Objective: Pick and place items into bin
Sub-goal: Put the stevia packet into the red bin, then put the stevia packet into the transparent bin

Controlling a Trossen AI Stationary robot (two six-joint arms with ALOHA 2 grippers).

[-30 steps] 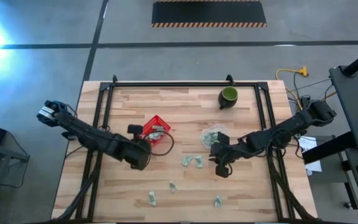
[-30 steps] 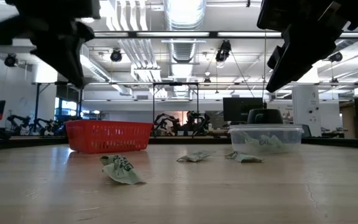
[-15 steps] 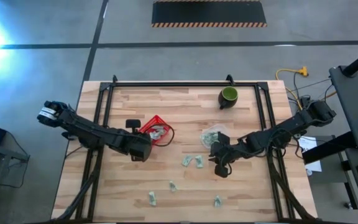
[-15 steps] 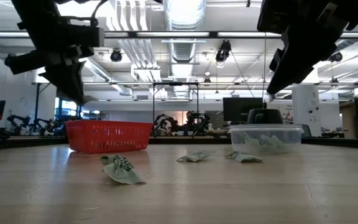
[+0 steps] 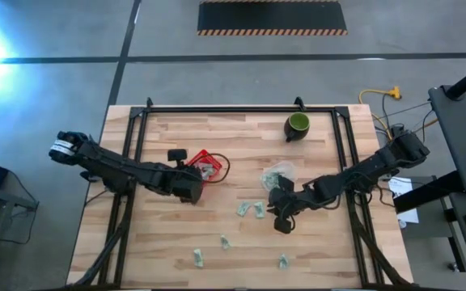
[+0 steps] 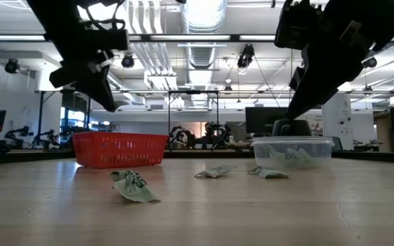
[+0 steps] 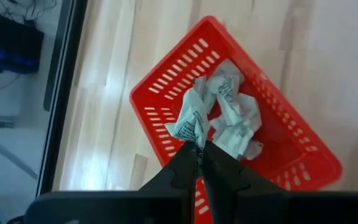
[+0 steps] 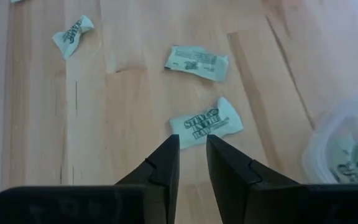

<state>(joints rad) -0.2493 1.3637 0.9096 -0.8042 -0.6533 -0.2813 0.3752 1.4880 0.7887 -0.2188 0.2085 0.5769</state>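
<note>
The left tool [image 7: 197, 163] hangs above the red basket [image 7: 294, 167], its fingers pinched shut on one crinkly packet [image 7: 191, 123] that dangles over the near corner of the basket's inside. Several packets already lie heaped in the basket's middle [image 7: 232, 115]. Letting go looks like the next move, and it turns on one thing: the held packet sits inside the rim, so it should fall in, though close to that corner.

The right tool [image 8: 192, 163] hovers over the bare surface on the far side of the basket from the left arm, fingers a narrow gap apart and holding nothing. A loose packet [image 8: 206, 124] lies just ahead of its tips, long axis running across the gap, with two more beyond it [image 8: 196, 62]. A clear tub [image 6: 292, 152] with packets inside stands beside them.

Only the left wrist view shows the packet in the grip; the low view shows the basket's wall [image 6: 120, 149] but hides its contents.
</note>
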